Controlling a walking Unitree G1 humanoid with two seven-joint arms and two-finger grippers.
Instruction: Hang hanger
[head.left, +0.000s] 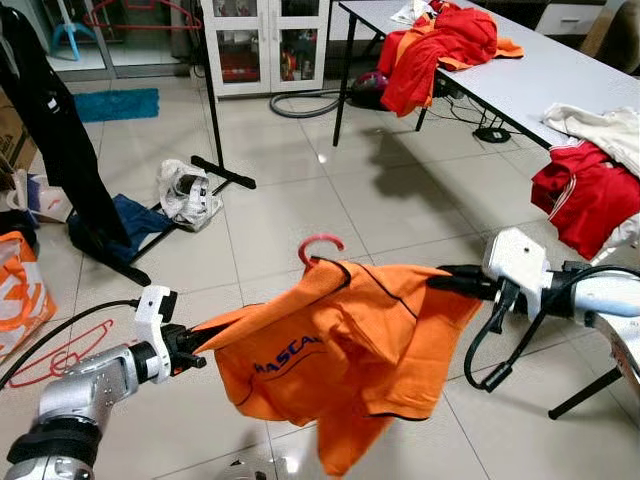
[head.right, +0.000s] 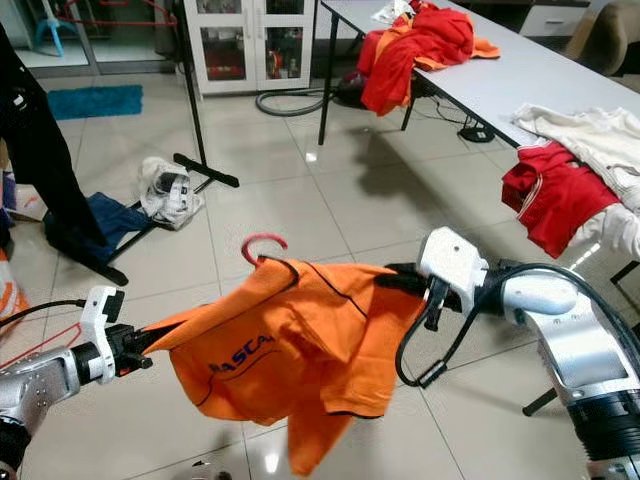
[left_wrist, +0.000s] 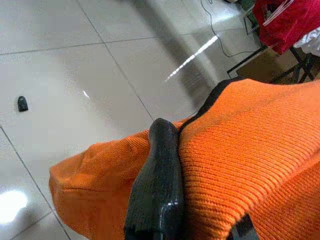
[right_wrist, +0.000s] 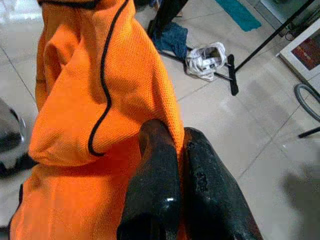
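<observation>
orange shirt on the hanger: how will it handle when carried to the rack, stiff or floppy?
Likely floppy: the orange shirt sags between left gripper and right gripper. Probably light. The red hook tilts, so it may swing.

The right gripper (right_wrist: 172, 145) has its two black fingers (right_wrist: 152, 190) pressed together on an orange shirt (right_wrist: 100, 100) (black piping along its edge). Beyond it, on the tiled floor (right_wrist: 255, 125), a white bundle (right_wrist: 207, 60) lies against a black stand foot (right_wrist: 232, 75), with blue cloth (right_wrist: 175, 37) beside it.

Table: long grey-topped table (head.left: 560, 75) with black legs.
On it: heaped red-and-orange clothes (head.left: 440, 45).
Floor: crumpled white plastic bag (head.left: 186, 193), teal rug (head.left: 115, 104).
</observation>
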